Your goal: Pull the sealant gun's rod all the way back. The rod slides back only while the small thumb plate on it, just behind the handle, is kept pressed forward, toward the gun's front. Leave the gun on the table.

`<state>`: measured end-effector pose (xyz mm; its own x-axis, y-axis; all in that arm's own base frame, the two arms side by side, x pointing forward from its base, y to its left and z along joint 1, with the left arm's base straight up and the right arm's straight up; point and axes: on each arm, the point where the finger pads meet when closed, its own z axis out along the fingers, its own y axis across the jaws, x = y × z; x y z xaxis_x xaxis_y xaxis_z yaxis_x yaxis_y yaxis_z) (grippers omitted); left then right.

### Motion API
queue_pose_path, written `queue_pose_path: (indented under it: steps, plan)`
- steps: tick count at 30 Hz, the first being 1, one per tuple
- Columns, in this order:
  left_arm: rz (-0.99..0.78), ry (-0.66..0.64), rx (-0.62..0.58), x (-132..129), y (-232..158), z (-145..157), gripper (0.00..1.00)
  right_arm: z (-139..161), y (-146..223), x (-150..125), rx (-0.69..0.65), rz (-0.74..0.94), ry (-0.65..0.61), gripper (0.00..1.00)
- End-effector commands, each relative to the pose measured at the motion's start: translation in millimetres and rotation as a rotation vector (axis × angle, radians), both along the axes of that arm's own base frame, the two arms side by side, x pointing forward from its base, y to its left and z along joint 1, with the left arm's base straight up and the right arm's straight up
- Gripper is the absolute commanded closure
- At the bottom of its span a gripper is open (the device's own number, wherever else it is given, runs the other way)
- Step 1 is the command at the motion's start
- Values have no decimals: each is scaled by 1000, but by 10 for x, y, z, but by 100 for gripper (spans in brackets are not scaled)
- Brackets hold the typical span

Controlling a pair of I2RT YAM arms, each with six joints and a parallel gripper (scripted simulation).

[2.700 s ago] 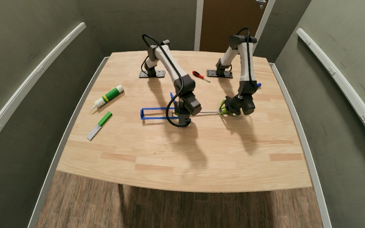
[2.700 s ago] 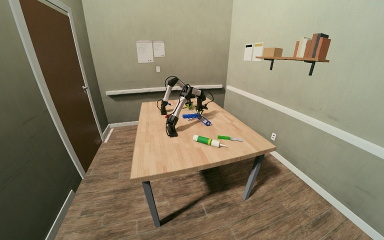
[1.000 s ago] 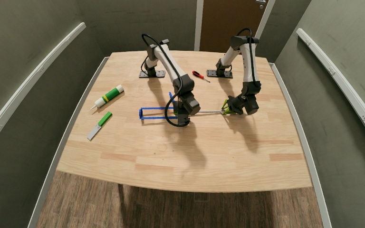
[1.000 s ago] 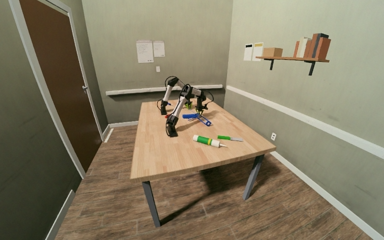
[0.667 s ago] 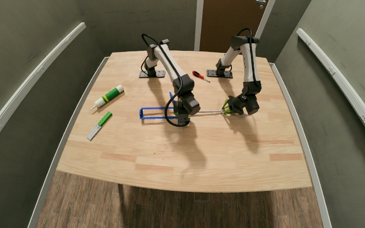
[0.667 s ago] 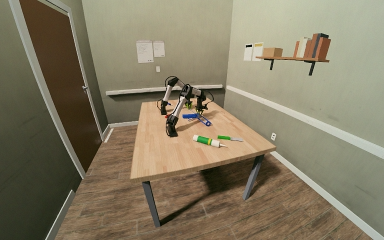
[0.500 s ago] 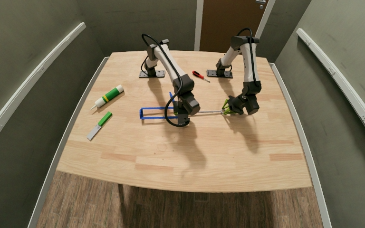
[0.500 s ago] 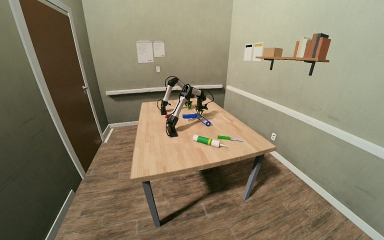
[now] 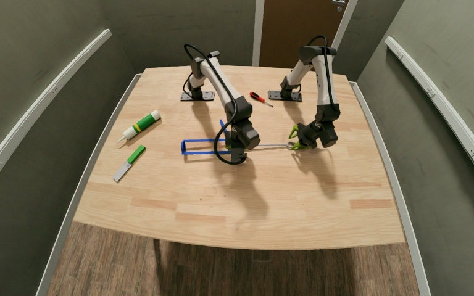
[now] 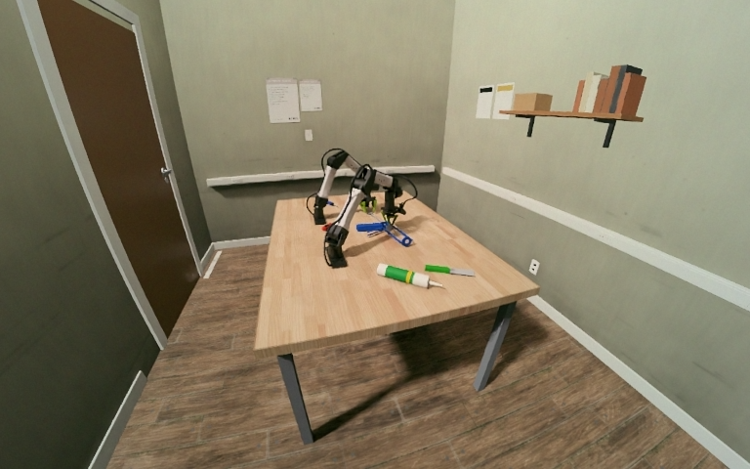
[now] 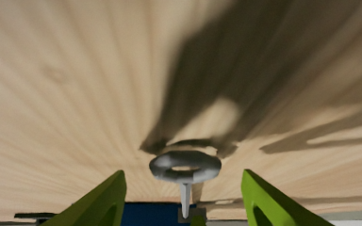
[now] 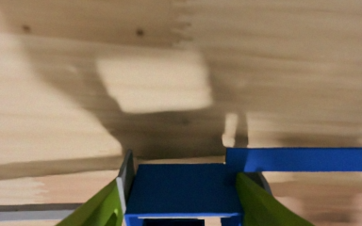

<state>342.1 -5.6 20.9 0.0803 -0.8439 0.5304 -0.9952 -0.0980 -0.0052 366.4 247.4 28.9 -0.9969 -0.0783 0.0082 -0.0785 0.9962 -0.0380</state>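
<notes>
- Sealant gun [image 9: 204,140] [image 10: 403,239] [image 11: 151,214] [image 12: 184,188]: lying on the wooden surface [image 9: 195,181] [image 10: 310,309] [image 11: 52,113] [image 12: 302,71], blue, with the handle [image 9: 222,125] [image 10: 364,227] pointing to the side of the arm bases.
- Behind the gun's body: the grey rod [image 9: 267,145] [image 11: 186,200] [image 12: 38,216], with a long stretch out in the open and the grey end ring [image 9: 287,145] [image 11: 160,166] well apart from the body.
- At the gun's rear ring: the left gripper [image 9: 292,141] [image 10: 368,205] [image 11: 183,178], jaws spread, one fingertip to each side of the ring, with a gap on both sides in the left wrist view; nothing pinched.
- Over the gun's body: the right gripper [image 9: 228,144] [image 10: 390,219] [image 12: 180,184], jaws pinching the blue body together with the thumb plate [image 12: 124,184].
- On the rear face of the gun's body: that same grey plate, between a green fingertip and the blue block, pressed forward against the block or close to it; exact contact too hard to tell.
- Just ahead of the gun's blue block, inside the frame: a grey disc [image 12: 261,181], partly hidden by the other fingertip.
- Well beyond the gun's front end: the green and white cartridge [image 9: 143,123] [image 10: 402,275], lying on its side, and the green-handled putty knife [image 9: 136,154] [image 10: 437,269], lying flat near that cartridge.
- Off to the arm-base side of the gun: the red and black screwdriver [image 9: 257,97] [image 10: 326,227], lying between the two arm bases.
</notes>
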Motion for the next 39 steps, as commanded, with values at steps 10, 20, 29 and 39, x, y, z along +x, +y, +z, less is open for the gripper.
queue_pose_path:
  steps: [10,20,29,39]
  plan:
    - [0,7,-1,-9,277,391,34,308,18,66,36,-4,-49,22]
    - [-3,14,-5,-2,237,334,34,397,67,25,6,-5,-6,22]
    - [-230,-161,123,-12,169,572,34,522,-86,61,0,-27,-58,0]
    - [-748,-538,348,-205,-422,1300,34,442,-143,20,-17,-32,-35,0]
